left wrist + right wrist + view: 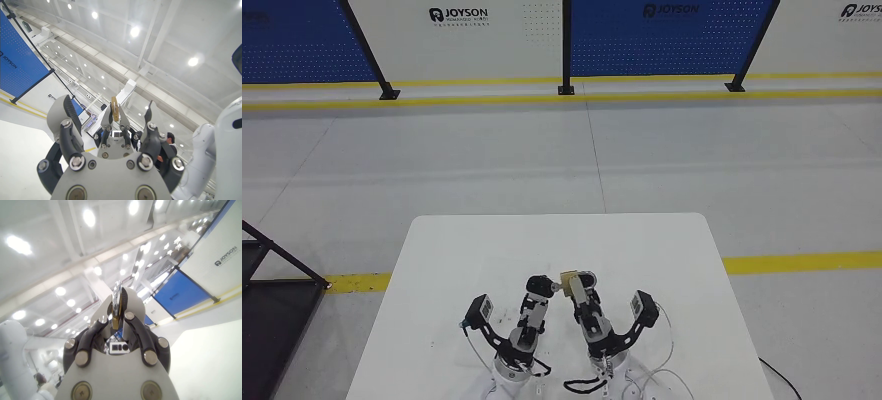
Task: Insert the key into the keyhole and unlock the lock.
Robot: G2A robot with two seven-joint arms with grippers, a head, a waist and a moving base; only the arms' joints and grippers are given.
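My right gripper (119, 295) points upward and is shut on the lock (115, 319), a brass body with a silver metal part sticking out past the fingertips. In the top view the lock (567, 277) shows as a small brass block at the tip of the right gripper (582, 284), above the white table (642, 250). My left gripper (108, 101) is open, also pointing upward, with nothing between its fingers (70, 111). Seen from the left wrist, the brass lock (114, 113) stands just beyond it, edge-on. The left gripper (538, 286) sits close beside the lock.
Both arms rise from the table's near edge, with cables (642, 380) lying around their bases. A black frame (282, 265) stands off the table's left side. Blue and white barrier panels (662, 35) line the far floor.
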